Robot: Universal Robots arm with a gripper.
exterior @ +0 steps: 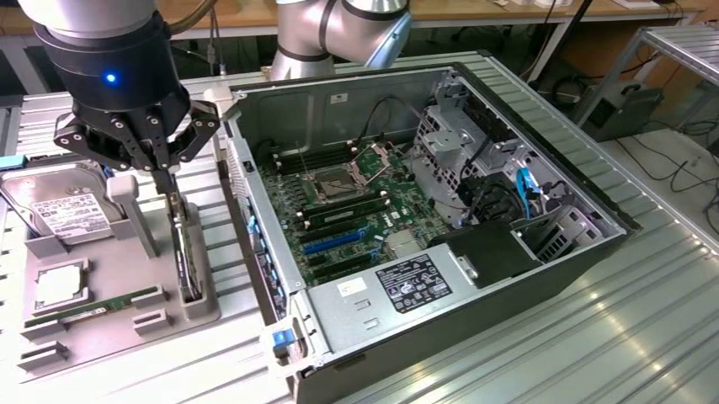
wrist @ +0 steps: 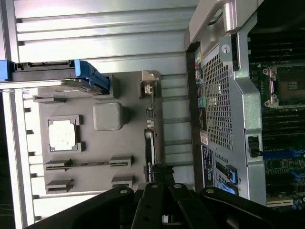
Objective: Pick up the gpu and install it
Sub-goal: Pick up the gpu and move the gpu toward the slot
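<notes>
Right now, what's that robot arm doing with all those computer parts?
The robot's claw is shut on the top edge of the gpu, a thin card standing on edge in a slot of the gray holder tray. The card is not lifted out yet. The open computer case sits right beside the tray with its motherboard showing.

Bright even overhead light; glare streaks on metal table (exterior: 629,337); computer case (exterior: 326,105) interior shadowed.

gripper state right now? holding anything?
Gripper: closed, pinching the top edge of the gpu, which stands upright in a slot of the grey fixture.
</notes>
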